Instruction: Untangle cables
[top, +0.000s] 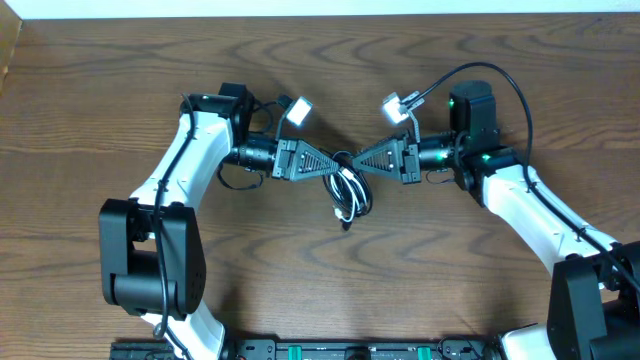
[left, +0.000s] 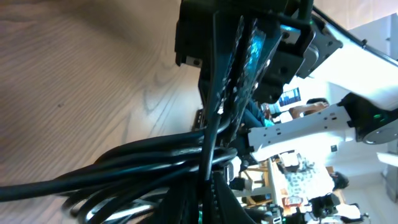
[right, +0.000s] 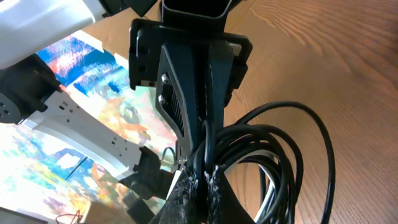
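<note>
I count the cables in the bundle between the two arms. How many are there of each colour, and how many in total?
Black cable: 1
White cable: 1
Total: 2

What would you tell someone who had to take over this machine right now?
Left gripper: shut on the cable bundle.
Right gripper: shut on the same bundle, tip to tip with the left.
Cables: at mid-table, with the black cable and white cable looped together and trailing from the grip point.
Done: both arms have hold of the bundle.
Left: the two cables are still tangled and need pulling apart and laying out separately.
</note>
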